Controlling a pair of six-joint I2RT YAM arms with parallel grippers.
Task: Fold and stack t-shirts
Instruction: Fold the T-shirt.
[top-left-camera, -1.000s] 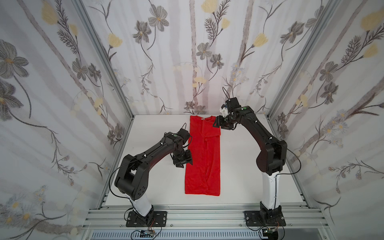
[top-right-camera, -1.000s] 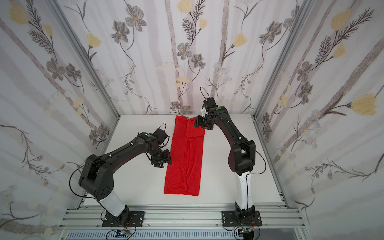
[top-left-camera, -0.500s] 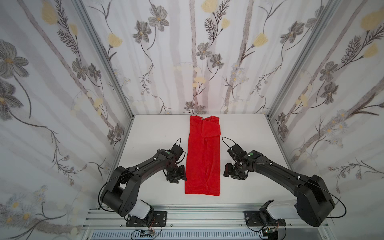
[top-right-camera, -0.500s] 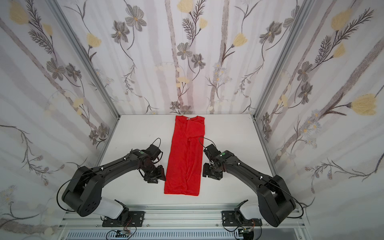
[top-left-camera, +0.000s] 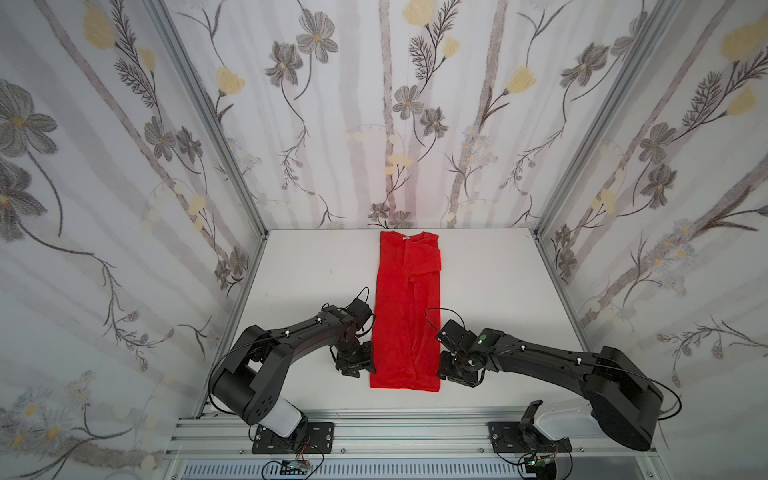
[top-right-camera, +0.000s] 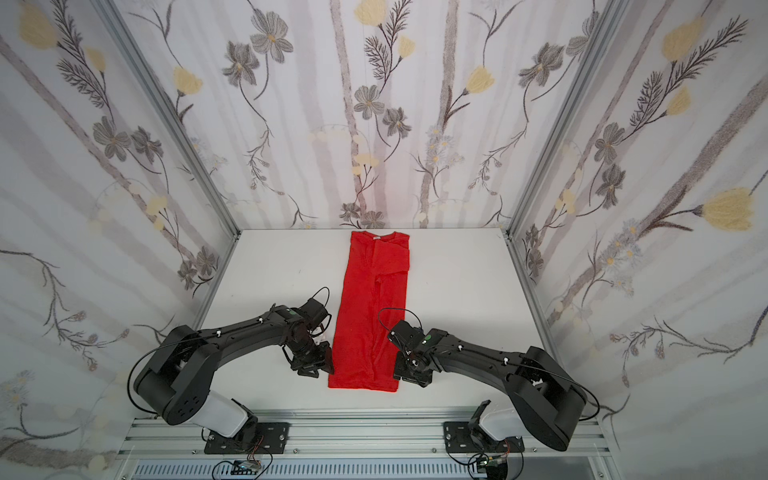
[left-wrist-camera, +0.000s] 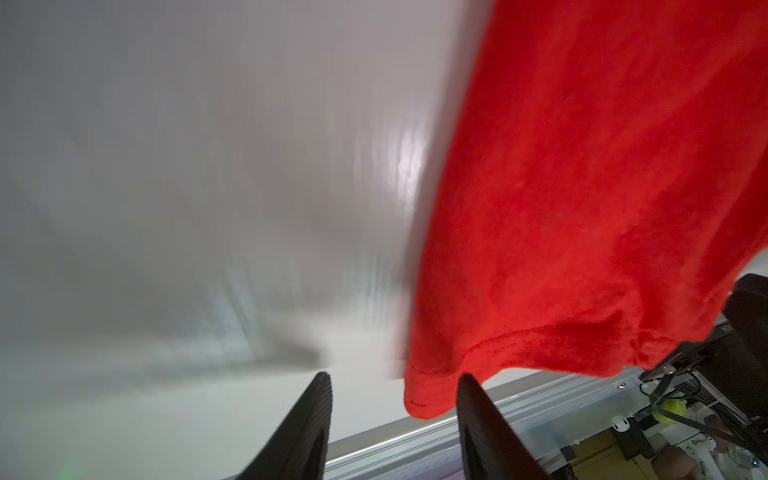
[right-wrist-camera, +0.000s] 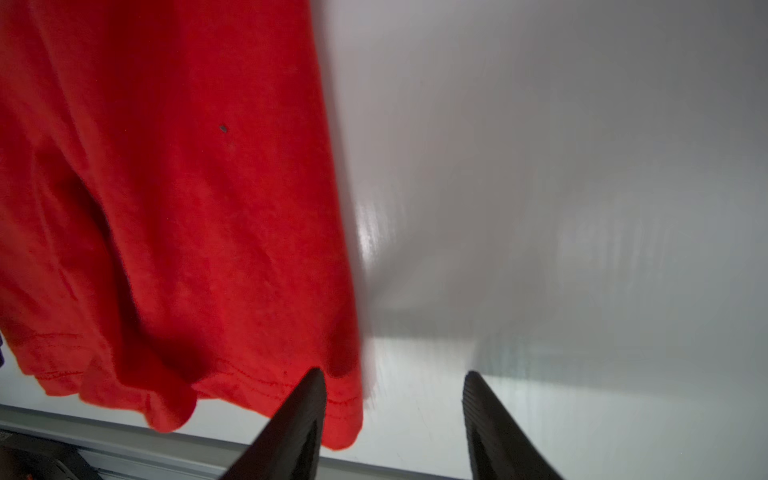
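Between parted end effectors (left-wrist-camera: 392, 380) (right-wrist-camera: 392, 376), t-shirt (top-left-camera: 405, 316), table (top-left-camera: 311, 270)

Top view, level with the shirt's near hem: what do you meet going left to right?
In order: left tool → shirt → right tool. Each tool sits beside a hem corner, jaws apart.

Left arm (top-left-camera: 299, 332) and right arm (top-left-camera: 540, 357) reach low, fingers (left-wrist-camera: 307, 428) parted.
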